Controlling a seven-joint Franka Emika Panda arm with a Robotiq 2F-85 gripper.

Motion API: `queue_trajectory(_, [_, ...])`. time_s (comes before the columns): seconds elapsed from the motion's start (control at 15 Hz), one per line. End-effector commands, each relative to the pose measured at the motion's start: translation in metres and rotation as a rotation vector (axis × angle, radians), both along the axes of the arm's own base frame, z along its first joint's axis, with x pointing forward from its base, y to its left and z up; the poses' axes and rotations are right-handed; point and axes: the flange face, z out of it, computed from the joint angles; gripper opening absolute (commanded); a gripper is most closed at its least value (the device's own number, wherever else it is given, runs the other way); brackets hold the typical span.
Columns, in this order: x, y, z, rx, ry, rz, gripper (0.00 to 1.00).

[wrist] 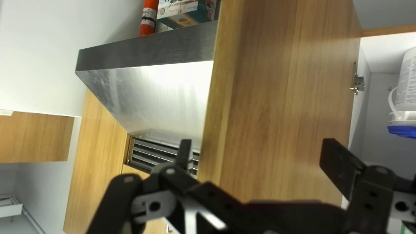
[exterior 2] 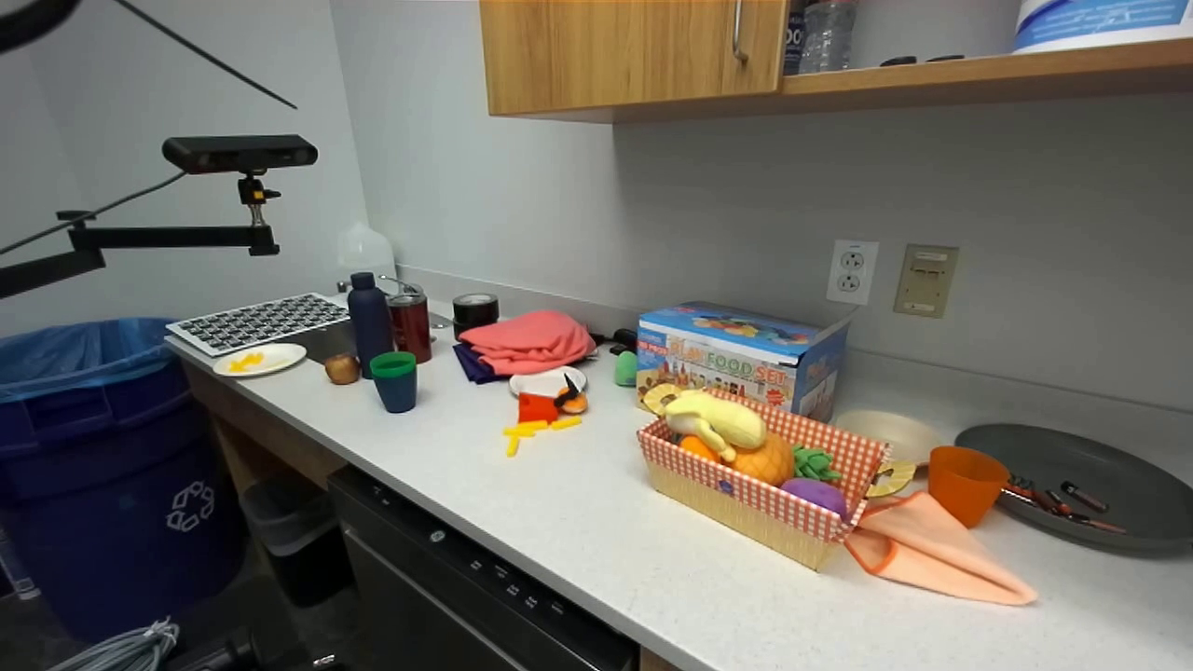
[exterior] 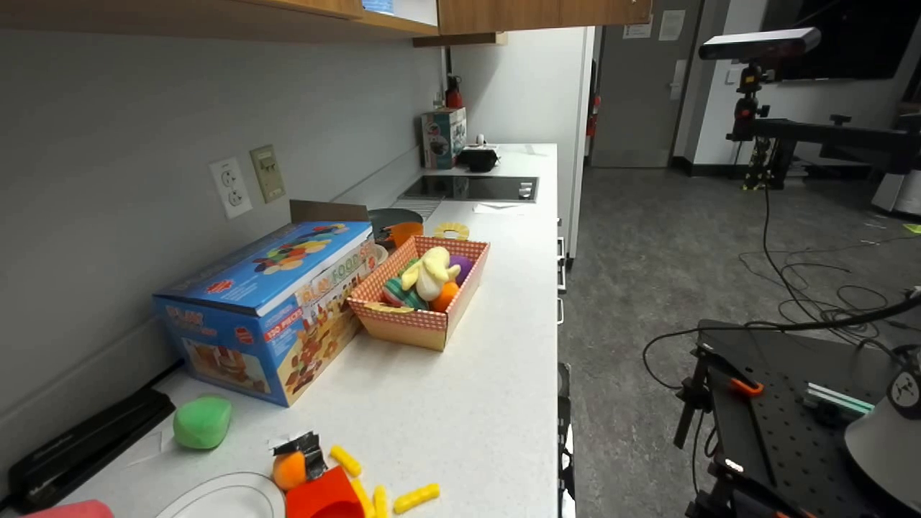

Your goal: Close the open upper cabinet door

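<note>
The upper cabinet door [wrist: 289,107] is a flat tan wood panel that fills the middle of the wrist view. It stands open, with a metal hinge at its right edge beside the cabinet interior [wrist: 380,97]. In an exterior view the door [exterior: 536,16] juts out from the cabinet at the top, cut off by the frame. My gripper [wrist: 256,146] is open and empty, its two fingers wide apart before the door's face. I cannot tell whether a finger touches the door. The gripper is out of both exterior views.
A white tub [wrist: 408,84] with a blue lid stands in the cabinet. A steel range hood [wrist: 156,84] lies beyond the door. A closed cabinet door [exterior 2: 634,56] adjoins the open shelf. Below, the counter [exterior: 496,374] holds a food-set box [exterior: 266,302] and a basket [exterior: 403,331].
</note>
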Motion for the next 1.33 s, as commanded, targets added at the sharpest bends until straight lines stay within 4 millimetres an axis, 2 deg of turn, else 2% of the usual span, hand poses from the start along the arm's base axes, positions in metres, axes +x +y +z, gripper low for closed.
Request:
queue_trajectory(0.0, [0.001, -0.010, 0.009, -0.038, 0.016, -0.047, 1.00])
queue_trajectory(0.27, [0.006, -0.013, 0.007, -0.031, 0.013, -0.034, 1.00])
queue_trajectory(0.67, [0.032, 0.001, 0.015, -0.035, -0.024, 0.080, 1.00])
queue_trajectory(0.87, [0.035, 0.005, 0.018, -0.036, -0.029, 0.103, 1.00])
queue_trajectory(1.27, [0.043, 0.037, 0.022, -0.051, -0.018, 0.172, 1.00])
